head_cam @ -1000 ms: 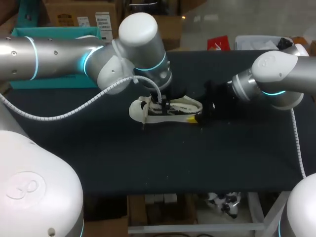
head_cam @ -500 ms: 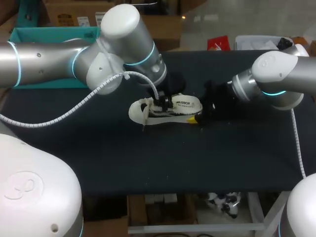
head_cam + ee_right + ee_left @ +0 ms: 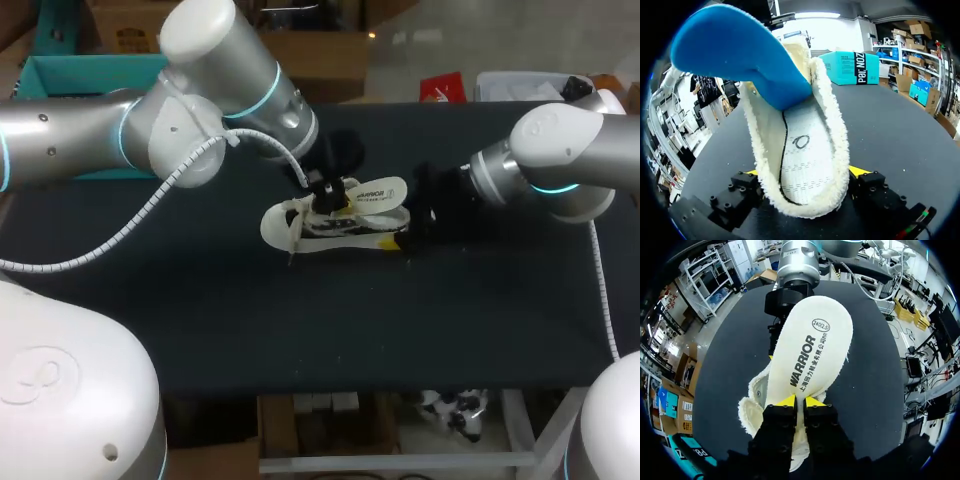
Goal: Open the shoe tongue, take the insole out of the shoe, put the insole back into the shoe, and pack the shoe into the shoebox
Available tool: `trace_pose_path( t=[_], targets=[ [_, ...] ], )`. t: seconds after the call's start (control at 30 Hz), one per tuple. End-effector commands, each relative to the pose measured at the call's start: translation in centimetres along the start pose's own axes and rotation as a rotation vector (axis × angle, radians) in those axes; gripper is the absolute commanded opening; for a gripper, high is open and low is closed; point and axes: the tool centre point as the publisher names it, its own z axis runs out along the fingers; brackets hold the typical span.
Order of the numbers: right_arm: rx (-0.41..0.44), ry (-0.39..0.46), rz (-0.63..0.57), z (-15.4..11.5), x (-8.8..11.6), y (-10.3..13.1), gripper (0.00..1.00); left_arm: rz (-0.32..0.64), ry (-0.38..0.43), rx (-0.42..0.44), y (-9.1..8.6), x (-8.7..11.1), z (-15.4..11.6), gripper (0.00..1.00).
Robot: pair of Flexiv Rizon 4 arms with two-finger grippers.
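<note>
The black table [image 3: 300, 330] fills the middle. The teal shoebox [image 3: 60, 70] sits upper left, its inside hidden. The white shoe [image 3: 300, 222] lies centre, its heel squeezed by the right gripper [image 3: 805, 172]. The left gripper [image 3: 800, 401] pinches the insole [image 3: 810, 350], tilted up above the shoe, with black print on it.

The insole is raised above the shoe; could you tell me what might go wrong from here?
The left gripper pinches only a fold in the middle of the insole, so it might slip free. If the insole drags, the shoe could lift or tip, since the right gripper holds only its heel end.
</note>
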Motion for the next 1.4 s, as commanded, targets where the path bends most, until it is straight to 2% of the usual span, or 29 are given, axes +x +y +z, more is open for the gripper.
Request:
trace_pose_path(
  t=[0.03,0.27,0.5,0.8,1.1,1.13,1.2,1.23,1.3,1.33,1.4],
  targets=[
    [-0.001,0.001,0.002,0.5,0.0,-0.7,0.0,0.009,0.042,0.059,-0.1,0.1,-1.5,0.0],
    [-0.001,0.001,0.002,0.5,0.0,-0.7,0.0,0.033,0.136,0.156,-1.9,0.3,-3.7,0.0],
    [-0.001,0.001,0.002,0.5,0.0,-0.7,0.0,0.046,0.197,0.22,-3.8,0.7,-5.2,0.0],
    [0.015,0.003,0.002,-0.4,-0.3,-0.9,0.0,0.041,0.209,0.261,-5.4,0.9,-6.5,0.0],
    [0.075,-0.011,0.002,-2.3,-1.0,-0.8,0.0,0.046,0.196,0.335,-6.5,0.9,-10.2,0.0],
    [0.077,-0.011,0.003,-2.4,-1.0,-0.8,0.04,0.047,0.195,0.338,-6.6,0.9,-10.4,0.0],
    [0.083,-0.011,-0.002,-2.6,-1.1,-0.8,0.18,0.048,0.193,0.341,-6.7,1.0,-10.5,0.0],
    [0.085,-0.01,-0.002,-2.6,-1.1,-0.8,0.38,0.049,0.191,0.341,-6.8,1.2,-10.4,0.0],
    [0.082,0.0,-0.009,-2.5,-1.2,-0.8,0.96,0.054,0.193,0.335,-7.0,1.3,-10.2,0.0],
    [0.083,0.004,-0.01,-2.5,-1.3,-0.8,1.0,0.054,0.193,0.333,-7.1,1.4,-10.1,0.0],
    [0.083,0.009,-0.011,-2.3,-1.3,-0.8,1.0,0.055,0.198,0.327,-7.2,1.4,-9.8,0.0]
  ],
)
